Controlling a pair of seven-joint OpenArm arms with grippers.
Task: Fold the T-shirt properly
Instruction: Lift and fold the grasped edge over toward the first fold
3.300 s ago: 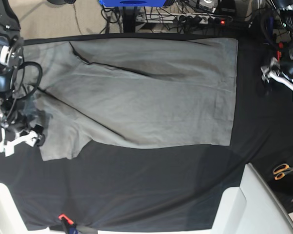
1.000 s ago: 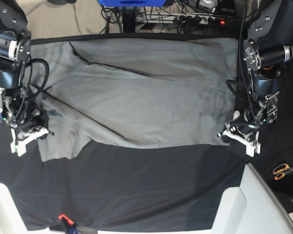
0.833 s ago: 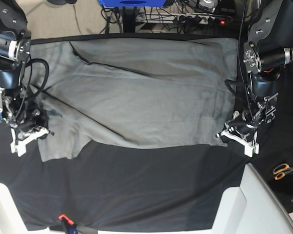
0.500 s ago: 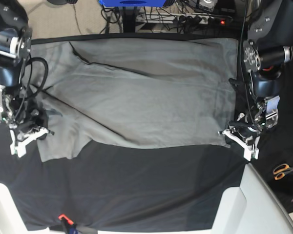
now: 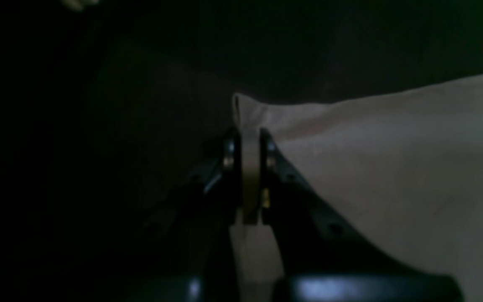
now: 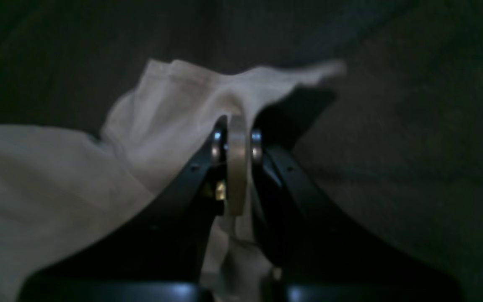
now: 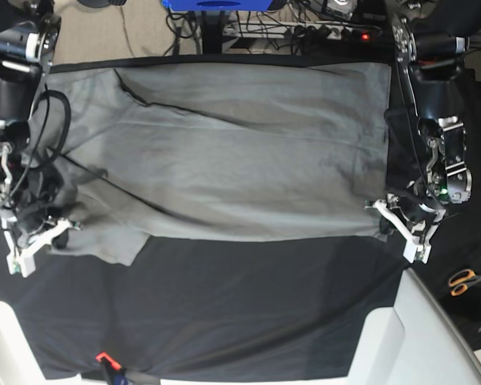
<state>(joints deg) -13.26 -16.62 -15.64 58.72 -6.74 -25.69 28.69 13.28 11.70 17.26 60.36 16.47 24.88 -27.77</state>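
The grey T-shirt [image 7: 224,152] lies spread on the black table cloth [image 7: 240,305], with a sleeve at the near left. My right gripper [image 7: 34,245] is at that sleeve's edge. In the right wrist view the right gripper [image 6: 233,138] is shut on a bunched fold of the T-shirt [image 6: 36,176]. My left gripper [image 7: 402,227] is at the shirt's near right corner. In the left wrist view the left gripper [image 5: 250,142] is shut on that corner of the T-shirt [image 5: 392,167], with cloth showing between the fingers.
Orange-handled scissors [image 7: 465,281] lie at the right edge. A white surface [image 7: 417,329] borders the cloth at the lower right. A red-tipped clamp [image 7: 106,361] holds the cloth's front edge. Cables and a blue object [image 7: 216,5] are behind the table.
The right gripper has shifted slightly toward the front of the table, and the left gripper slightly outward. The sleeve at the left is now bunched up. The right-hand corner has drawn outward a little.
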